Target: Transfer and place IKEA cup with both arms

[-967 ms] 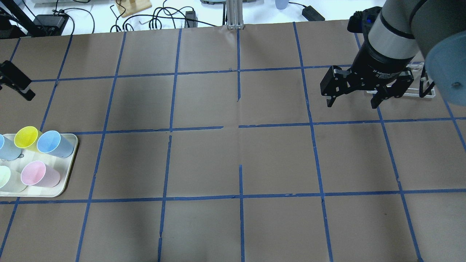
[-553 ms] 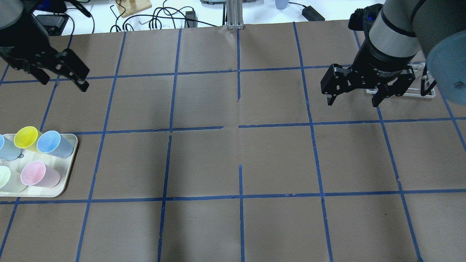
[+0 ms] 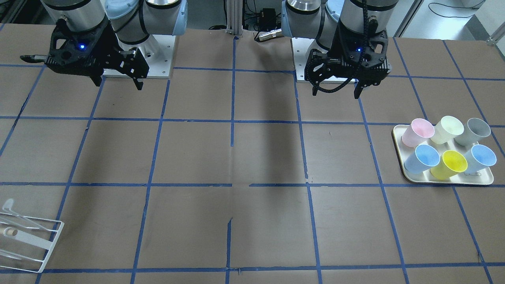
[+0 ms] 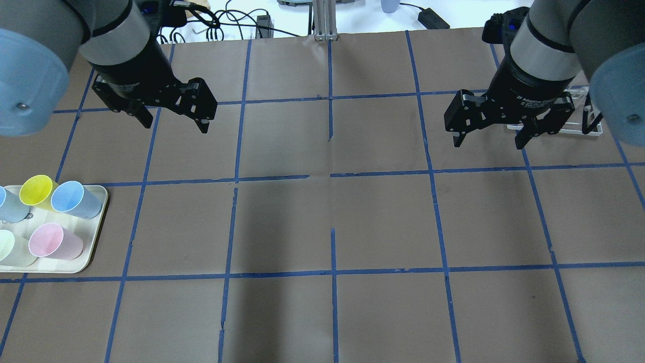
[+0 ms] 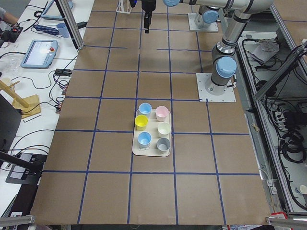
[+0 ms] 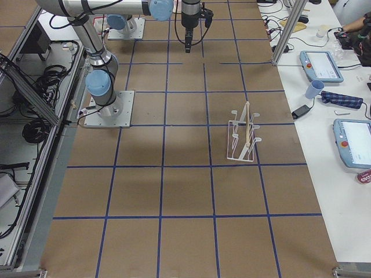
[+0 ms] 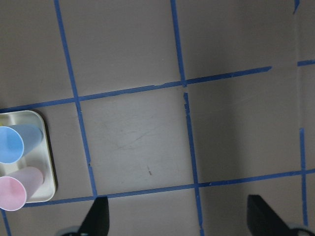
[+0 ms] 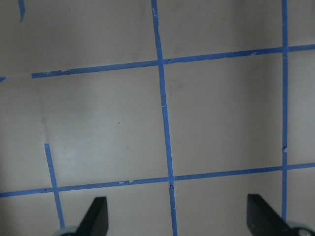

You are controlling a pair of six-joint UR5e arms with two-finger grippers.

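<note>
Two blue tumblers stand upright on a cream tray [image 3: 449, 179] at my left end of the table, one beside the pink cup [image 3: 422, 158] [image 4: 73, 198] and one at the tray's outer end [image 3: 479, 158]. The IKEA cup is one of them. They look nearly alike and I cannot tell which is the paler. My left gripper [image 4: 176, 126] [image 3: 335, 94] is open and empty, high above the table and well clear of the tray. My right gripper [image 4: 488, 144] [image 3: 118, 86] is open and empty over the right half. Both wrist views show spread fingertips over paper, bare in the right one, with the tray's corner at the edge of the left one.
The tray also holds a pink cup [image 3: 417, 132], a cream cup [image 3: 447, 129], a grey cup [image 3: 473, 131] and a yellow cup [image 3: 449, 163]. A white wire rack [image 3: 23, 240] [image 6: 243, 136] stands at my right end. Brown paper with blue tape lines covers the table.
My left arm has swung in from the left edge toward the right and now hangs over the back-left squares. The right gripper has hardly moved. The cups have not moved.
</note>
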